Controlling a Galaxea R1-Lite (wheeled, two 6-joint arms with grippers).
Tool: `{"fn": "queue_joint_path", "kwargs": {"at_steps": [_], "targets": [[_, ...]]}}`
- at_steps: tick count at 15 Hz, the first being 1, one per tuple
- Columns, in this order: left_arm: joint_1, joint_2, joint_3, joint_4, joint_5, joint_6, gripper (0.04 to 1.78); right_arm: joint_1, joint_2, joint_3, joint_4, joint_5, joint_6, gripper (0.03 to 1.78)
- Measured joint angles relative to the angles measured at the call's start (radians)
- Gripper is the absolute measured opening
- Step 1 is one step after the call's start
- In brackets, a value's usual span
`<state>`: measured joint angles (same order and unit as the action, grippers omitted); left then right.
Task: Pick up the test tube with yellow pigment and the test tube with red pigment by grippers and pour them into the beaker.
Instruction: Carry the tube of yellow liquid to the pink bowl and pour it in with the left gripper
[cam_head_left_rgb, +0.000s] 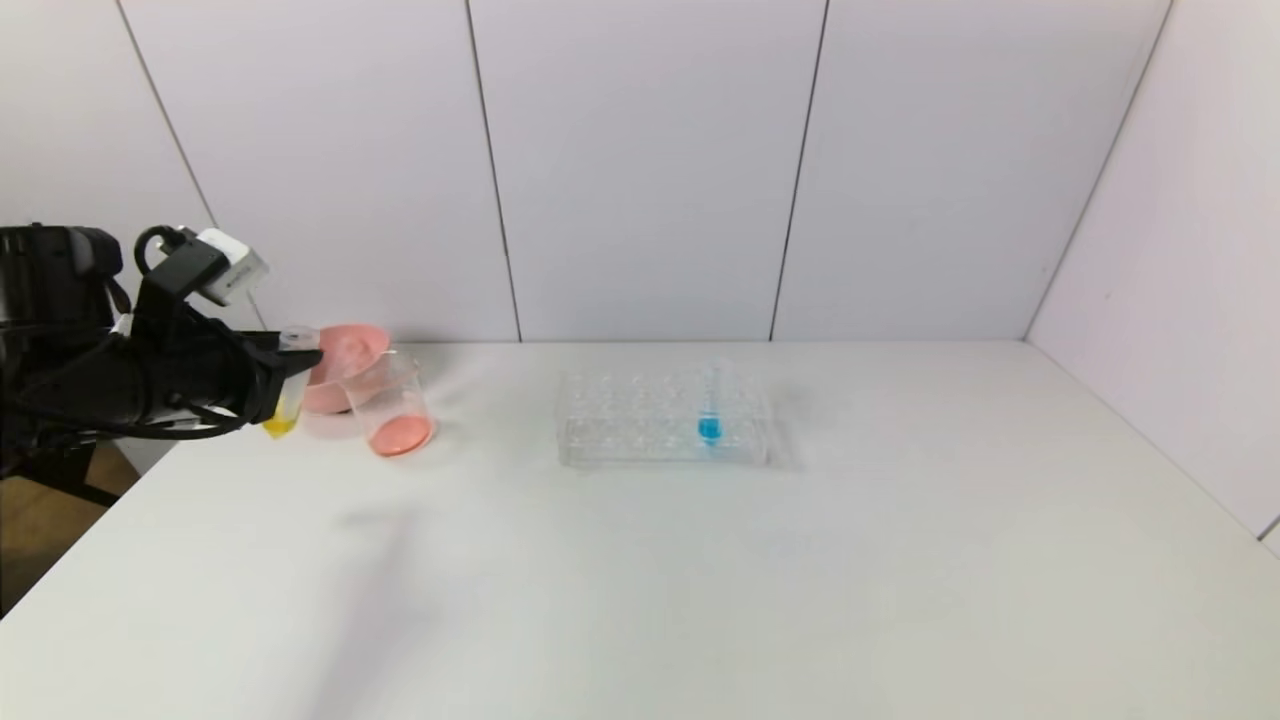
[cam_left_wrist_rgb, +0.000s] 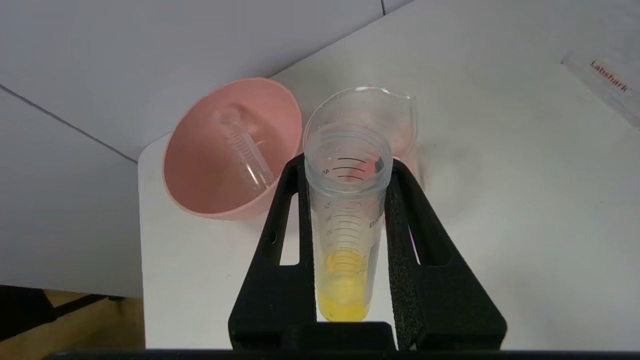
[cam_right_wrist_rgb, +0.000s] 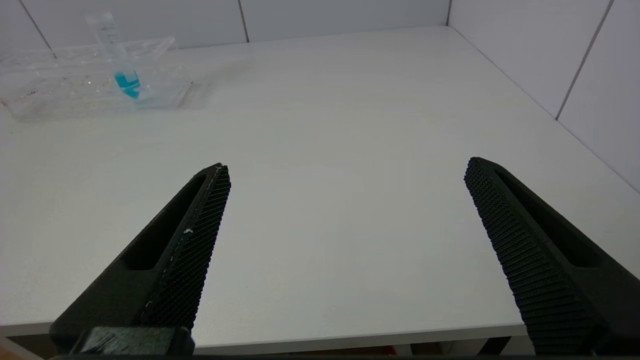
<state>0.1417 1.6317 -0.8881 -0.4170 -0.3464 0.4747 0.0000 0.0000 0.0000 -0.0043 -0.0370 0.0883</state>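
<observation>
At the left edge of the head view, the left gripper (cam_head_left_rgb: 285, 375) is clamped on the yellow tube (cam_head_left_rgb: 287, 395), held upright just left of the beaker (cam_head_left_rgb: 395, 410), which holds red liquid. A pink bowl (cam_head_left_rgb: 345, 360) sits touching behind the beaker, an empty tube (cam_left_wrist_rgb: 242, 150) inside it. The rack (cam_head_left_rgb: 665, 420) at centre holds the blue tube (cam_head_left_rgb: 710, 405). The right gripper (cam_right_wrist_rgb: 345, 200) hangs with fingers wide apart over bare table (cam_right_wrist_rgb: 350, 125)

Left gripper (cam_head_left_rgb: 285, 375): extended from the left edge, fingers (cam_left_wrist_rgb: 400, 235) clamped on the test tube with yellow pigment (cam_left_wrist_rgb: 346, 220). Right gripper (cam_right_wrist_rgb: 345, 200): held low, fingers spread wide, nothing gripped.
</observation>
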Motion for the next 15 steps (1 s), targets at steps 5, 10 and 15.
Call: {"fn": "queue_joint_path", "kwargs": {"at_steps": [5, 10, 15], "targets": [[-0.032, 0.079, -0.13, 0.175, 0.047, 0.141, 0.43, 0.0, 0.0, 0.0, 0.0, 0.0, 0.0, 1.71], [-0.062, 0.142, -0.279, 0.36, 0.103, 0.216, 0.43, 0.0, 0.0, 0.0, 0.0, 0.0, 0.0, 1.71], [-0.086, 0.191, -0.457, 0.536, 0.178, 0.253, 0.43, 0.0, 0.0, 0.0, 0.0, 0.0, 0.0, 1.71]]}}
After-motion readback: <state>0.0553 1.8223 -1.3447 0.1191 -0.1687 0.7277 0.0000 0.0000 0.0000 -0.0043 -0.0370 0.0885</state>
